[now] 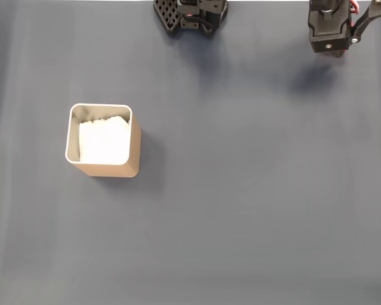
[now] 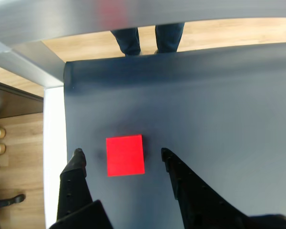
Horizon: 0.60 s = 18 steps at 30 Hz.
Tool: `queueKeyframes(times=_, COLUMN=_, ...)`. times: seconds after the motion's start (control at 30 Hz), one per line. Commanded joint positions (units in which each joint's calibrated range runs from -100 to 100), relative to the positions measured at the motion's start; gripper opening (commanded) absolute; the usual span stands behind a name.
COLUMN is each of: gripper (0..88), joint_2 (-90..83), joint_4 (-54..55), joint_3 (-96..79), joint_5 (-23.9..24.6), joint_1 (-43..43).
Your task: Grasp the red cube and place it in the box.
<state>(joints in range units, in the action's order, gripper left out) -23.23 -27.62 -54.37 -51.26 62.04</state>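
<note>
In the wrist view the red cube [image 2: 125, 155] lies flat on the dark blue mat, right between my two black fingers [image 2: 77, 164]. My gripper [image 2: 121, 155] is open, one fingertip on each side of the cube with a gap to each. In the fixed view the tan box [image 1: 103, 141] with its pale rim and white padding stands left of centre, far from the arm [image 1: 330, 25] at the top right edge. The cube is hidden under the arm there.
The arm's black base [image 1: 190, 16] sits at the top middle in the fixed view. The wrist view shows the mat's edge [image 2: 66, 119] close on the left, a wooden floor beyond it, and a person's legs [image 2: 148, 39] past the far edge.
</note>
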Motion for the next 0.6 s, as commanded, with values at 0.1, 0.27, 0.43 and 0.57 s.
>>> queueKeyframes(times=0.1, gripper=39.4, joint_2=1.20, joint_4=1.56, joint_3=1.14, joint_5=0.54, joint_1=0.54)
queueKeyframes(times=0.27, gripper=39.5, joint_2=2.15, joint_4=2.30, joint_3=0.95, joint_5=0.73, joint_1=0.61)
queueKeyframes(times=0.43, gripper=39.5, joint_2=2.67, joint_4=2.71, joint_3=0.68, joint_5=0.93, joint_1=0.89)
queueKeyframes(times=0.57, gripper=39.5, joint_2=2.93, joint_4=2.79, joint_3=0.41, joint_5=1.22, joint_1=1.18)
